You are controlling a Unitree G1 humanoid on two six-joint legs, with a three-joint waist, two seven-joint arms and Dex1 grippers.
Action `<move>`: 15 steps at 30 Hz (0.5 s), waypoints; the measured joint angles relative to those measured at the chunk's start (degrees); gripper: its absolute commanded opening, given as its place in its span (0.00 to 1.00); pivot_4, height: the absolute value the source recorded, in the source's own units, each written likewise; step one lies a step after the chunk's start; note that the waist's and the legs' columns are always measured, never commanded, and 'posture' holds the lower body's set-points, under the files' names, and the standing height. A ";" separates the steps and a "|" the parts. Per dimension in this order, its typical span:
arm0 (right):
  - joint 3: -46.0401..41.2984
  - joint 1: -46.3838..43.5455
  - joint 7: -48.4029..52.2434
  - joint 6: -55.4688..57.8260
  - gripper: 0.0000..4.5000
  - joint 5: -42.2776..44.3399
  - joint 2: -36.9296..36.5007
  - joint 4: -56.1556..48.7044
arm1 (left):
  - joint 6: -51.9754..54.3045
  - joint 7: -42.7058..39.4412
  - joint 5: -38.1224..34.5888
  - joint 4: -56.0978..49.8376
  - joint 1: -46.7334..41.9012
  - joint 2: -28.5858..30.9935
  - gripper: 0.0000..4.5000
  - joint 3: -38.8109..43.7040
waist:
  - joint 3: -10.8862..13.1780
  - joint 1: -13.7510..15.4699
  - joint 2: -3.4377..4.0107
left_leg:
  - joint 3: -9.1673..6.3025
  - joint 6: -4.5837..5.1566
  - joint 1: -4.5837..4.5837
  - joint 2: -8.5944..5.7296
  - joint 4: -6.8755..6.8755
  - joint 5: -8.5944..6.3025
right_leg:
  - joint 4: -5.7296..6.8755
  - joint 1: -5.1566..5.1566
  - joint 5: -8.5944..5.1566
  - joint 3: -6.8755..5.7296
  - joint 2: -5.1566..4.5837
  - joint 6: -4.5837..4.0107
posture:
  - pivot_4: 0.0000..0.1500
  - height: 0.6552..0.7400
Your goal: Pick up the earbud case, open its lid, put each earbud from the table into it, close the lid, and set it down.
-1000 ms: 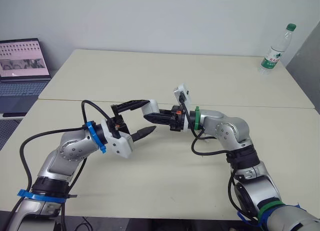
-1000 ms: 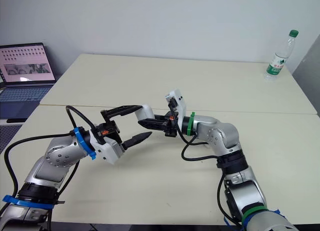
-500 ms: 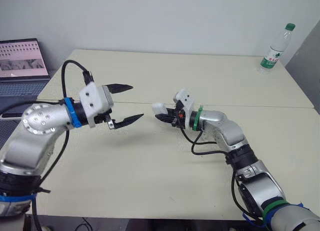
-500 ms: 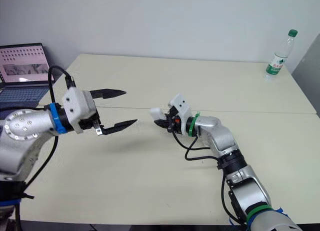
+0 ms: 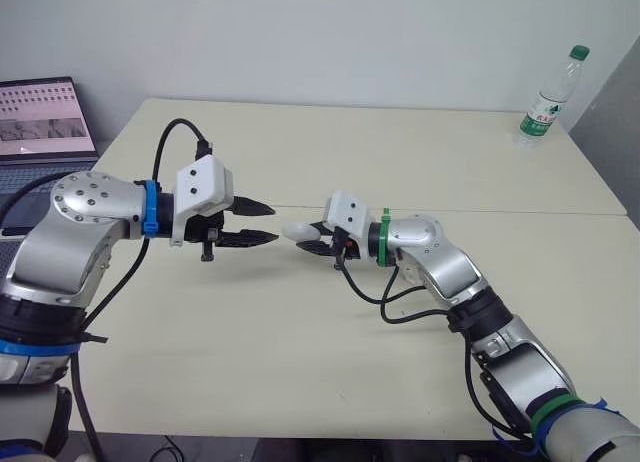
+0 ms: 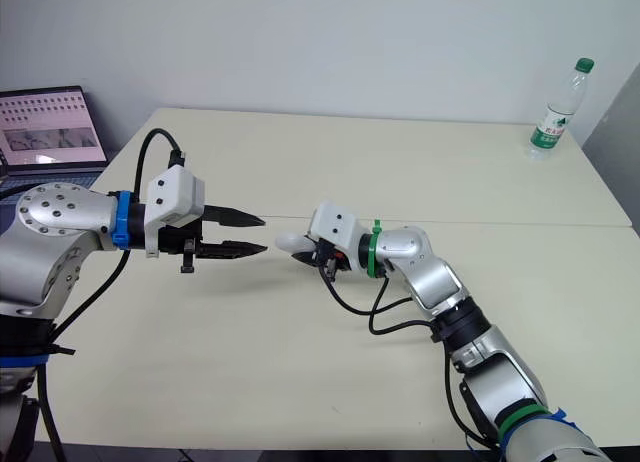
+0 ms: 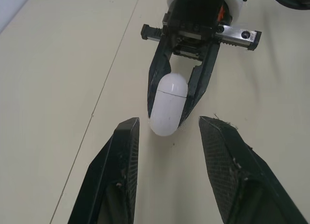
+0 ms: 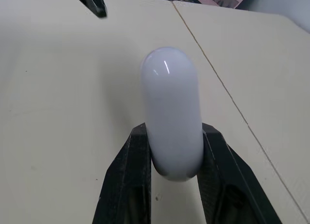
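Observation:
A white, pill-shaped earbud case (image 5: 298, 230) with its lid closed is held above the table, and my right gripper (image 5: 318, 238) is shut on its right-hand end. In the right wrist view the case (image 8: 172, 117) stands up between the two black fingers (image 8: 131, 178). My left gripper (image 5: 268, 225) points straight at the case from the left, level with it and open. In the left wrist view the case (image 7: 167, 105) hangs just at the left fingertips (image 7: 127, 136), with a gap on each side and no contact.
A laptop (image 5: 45, 122) sits at the far left and a water bottle (image 5: 548, 97) stands at the back right corner. A seam (image 5: 480, 209) between two tables runs across behind the grippers.
My left gripper drew back to the left, then levelled out facing the case, and its fingers came closer together. The right gripper turned the case toward the left.

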 measured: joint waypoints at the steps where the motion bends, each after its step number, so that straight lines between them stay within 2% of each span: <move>1: 0.25 -0.44 0.23 -0.36 0.19 -0.39 -0.02 -0.28 | -0.43 -0.47 0.57 0.26 -0.31 -0.20 0.44 -0.48 | 0.00 0.00 0.00 | 0.00 0.00 0.00 0.01 0.00 0.00 | -0.01 0.00 0.00 0.00 0.00 0.00 | 1.00 1.00; 6: 0.60 -1.71 0.44 -1.49 0.19 -2.63 0.00 -1.51 | -1.84 -1.22 4.51 1.58 -0.79 -1.66 0.44 -1.59 | 0.00 0.01 0.00 | -0.03 0.00 -0.02 0.01 0.00 0.00 | 0.00 -0.01 -0.01 0.07 -0.01 -0.02 | 1.00 1.00; 15: 1.05 -2.08 0.53 -2.42 0.19 -4.88 0.44 -2.41 | -2.05 -1.23 7.27 1.72 -2.20 -4.12 0.44 -1.58 | 0.00 0.00 0.00 | -0.03 0.00 -0.02 0.01 0.01 0.00 | 0.01 -0.01 -0.01 0.10 -0.02 -0.02 | 1.00 1.00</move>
